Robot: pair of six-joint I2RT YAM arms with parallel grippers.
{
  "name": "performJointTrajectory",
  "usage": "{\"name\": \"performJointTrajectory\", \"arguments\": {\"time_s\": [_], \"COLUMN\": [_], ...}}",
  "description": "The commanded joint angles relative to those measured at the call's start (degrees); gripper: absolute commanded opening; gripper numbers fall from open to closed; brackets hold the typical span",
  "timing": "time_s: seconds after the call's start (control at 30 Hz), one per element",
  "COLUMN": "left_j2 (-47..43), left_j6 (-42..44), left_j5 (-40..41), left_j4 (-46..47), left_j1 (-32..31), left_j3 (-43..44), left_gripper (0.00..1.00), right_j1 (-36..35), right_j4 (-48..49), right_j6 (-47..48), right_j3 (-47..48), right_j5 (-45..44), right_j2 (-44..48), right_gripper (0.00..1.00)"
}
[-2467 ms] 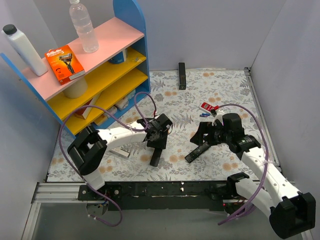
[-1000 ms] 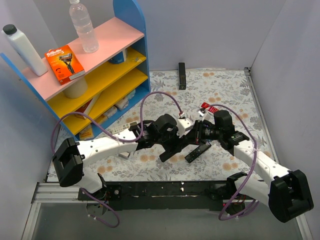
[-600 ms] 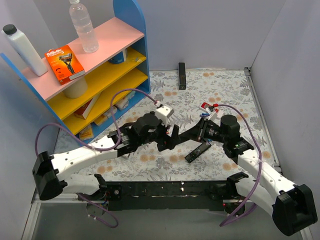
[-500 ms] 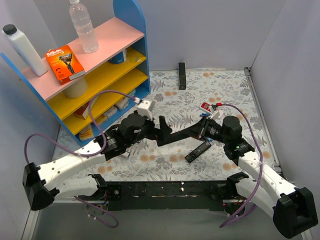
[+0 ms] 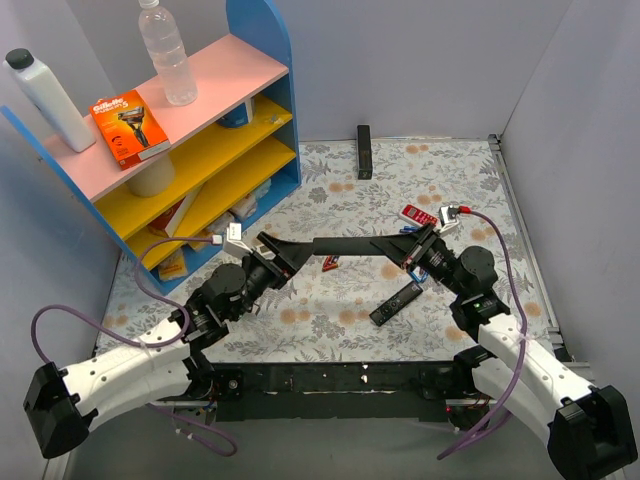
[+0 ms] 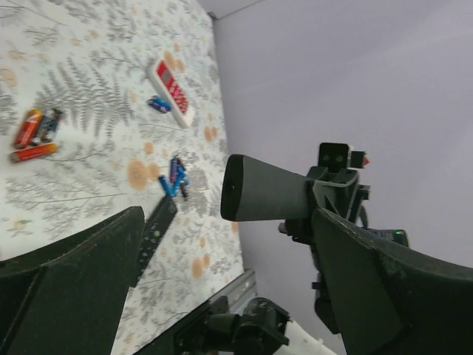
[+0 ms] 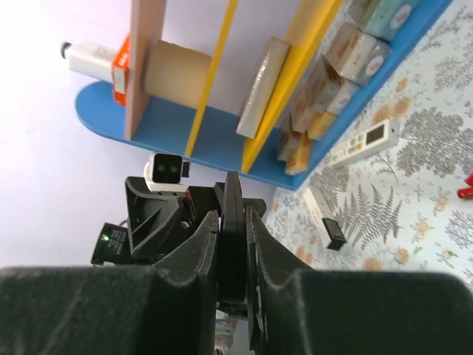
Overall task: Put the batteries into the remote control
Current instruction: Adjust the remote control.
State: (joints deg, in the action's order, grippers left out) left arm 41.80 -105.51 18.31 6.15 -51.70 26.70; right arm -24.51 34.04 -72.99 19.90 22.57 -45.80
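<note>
The black remote control (image 5: 350, 244) hangs level in the air above the mat. My right gripper (image 5: 413, 248) is shut on its right end; in the right wrist view the remote (image 7: 235, 214) stands edge-on between the closed jaws (image 7: 230, 222). My left gripper (image 5: 278, 252) is open at the remote's left end. In the left wrist view that blunt end (image 6: 255, 196) sits in the wide gap (image 6: 225, 216), touching neither finger. Two blue batteries (image 6: 175, 177) lie on the mat, a third (image 6: 157, 103) beside the red-and-white remote, and one more (image 6: 50, 122) next to orange cells.
A second black remote (image 5: 397, 302) lies buttons-up on the mat below the held one. A red-and-white remote (image 5: 418, 215) lies behind the right gripper, another black remote (image 5: 364, 150) at the back wall. Orange cells (image 5: 330, 263) lie mid-mat. The blue shelf unit (image 5: 200, 150) fills the left.
My left gripper has opened and let go of the remote, and the left arm has risen. The right gripper now holds the remote alone, lifted higher.
</note>
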Motion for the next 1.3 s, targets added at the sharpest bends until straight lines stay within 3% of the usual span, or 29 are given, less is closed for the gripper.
{"name": "performJointTrajectory", "arguments": {"time_s": [0.0, 0.23, 0.43, 0.6, 0.83, 0.87, 1.0, 1.07, 1.1, 1.13, 1.23, 1.27], "left_j2": [4.76, 14.34, 20.68, 22.97, 22.89, 22.71, 21.04, 19.73, 19.2, 18.24, 15.95, 15.51], "left_j6": [-2.51, -1.36, 0.14, -0.74, -3.12, -3.21, -4.35, -4.35, -4.87, -4.79, -3.39, -3.12], "left_j5": [-3.88, -6.08, -8.55, -9.87, -9.87, -9.69, -7.5, -6.36, -5.22, -4.77, -3.37, -3.28], "left_j4": [19.47, 32.24, 36.73, 39.55, 38.94, 37.8, 33.23, 29.03, 27.26, 25.77, 19.0, 14.37], "left_j1": [0.11, 0.11, 0.02, 0.02, 0.02, 0.02, 0.11, 0.11, 0.11, 0.11, 0.29, 0.55], "left_j3": [0.11, 1.51, 6.26, 6.88, 7.05, 7.23, 7.58, 8.45, 8.81, 9.07, 11.09, 11.79], "left_gripper": [0.98, 0.98, 0.97, 0.82, 0.45, 0.35, 0.1, 0.0, 0.0, 0.0, 0.0, 0.0], "right_j1": [-0.62, -2.2, -4.4, -5.46, -6.6, -6.6, -6.6, -6.6, -6.6, -6.6, -6.51, -6.51], "right_j4": [8.23, 9.11, 9.2, 9.03, 9.47, 8.94, 7.27, 5.61, 4.55, 3.67, -0.81, -2.73], "right_j6": [-4.79, -9.01, -10.68, -11.56, -11.74, -11.56, -9.45, -7.52, -6.91, -6.38, -0.85, 4.99], "right_j3": [0.31, -1.0, -1.88, -2.85, -5.13, -5.22, -5.05, -5.14, -4.87, -4.78, -3.12, -2.16], "right_j5": [-4.63, -8.06, -11.22, -12.55, -13.69, -13.69, -12.81, -12.02, -11.76, -10.89, -9.04, -8.51], "right_j2": [2.03, 2.82, 3.7, 3.79, 4.93, 5.19, 5.9, 6.34, 6.51, 6.51, 7.57, 7.74], "right_gripper": [0.01, 0.01, 0.01, 0.01, 0.01, 0.03, 0.19, 0.37, 0.46, 0.62, 0.8, 0.82]}}
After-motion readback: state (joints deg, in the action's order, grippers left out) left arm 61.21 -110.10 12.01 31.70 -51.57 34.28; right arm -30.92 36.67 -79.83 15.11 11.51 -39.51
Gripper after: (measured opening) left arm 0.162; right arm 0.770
